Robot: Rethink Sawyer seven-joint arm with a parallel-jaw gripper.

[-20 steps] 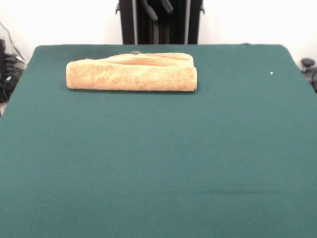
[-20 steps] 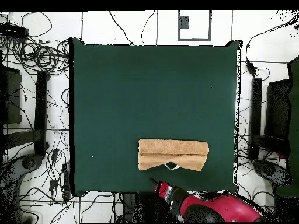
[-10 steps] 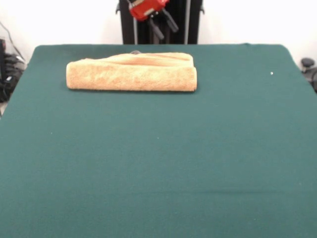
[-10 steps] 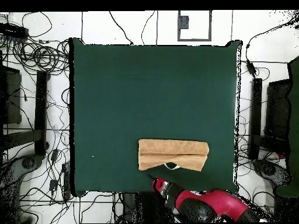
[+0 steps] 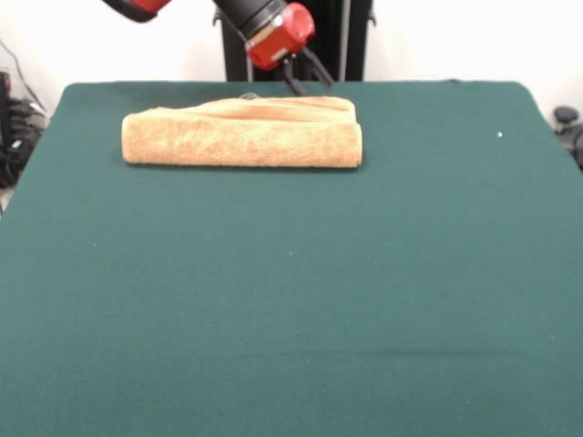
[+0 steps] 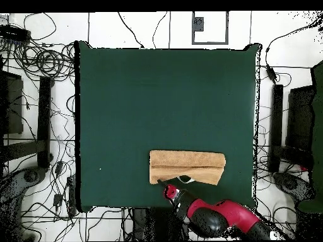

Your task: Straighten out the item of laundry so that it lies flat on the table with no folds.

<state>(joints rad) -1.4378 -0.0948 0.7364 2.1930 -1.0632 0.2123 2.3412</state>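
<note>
On green felt table (image 5: 291, 300), fluffy terry towel (image 5: 241, 141) lies folded oblong; jaws' spacing unclear.

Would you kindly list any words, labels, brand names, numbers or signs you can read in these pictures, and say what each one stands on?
None can be read.
The towel: plain terry, no print; a small white bit at its edge in the overhead view is too small to show writing.
The table: bare green cloth, no marking.
The arm: red and black, no legible logo or number.
</note>
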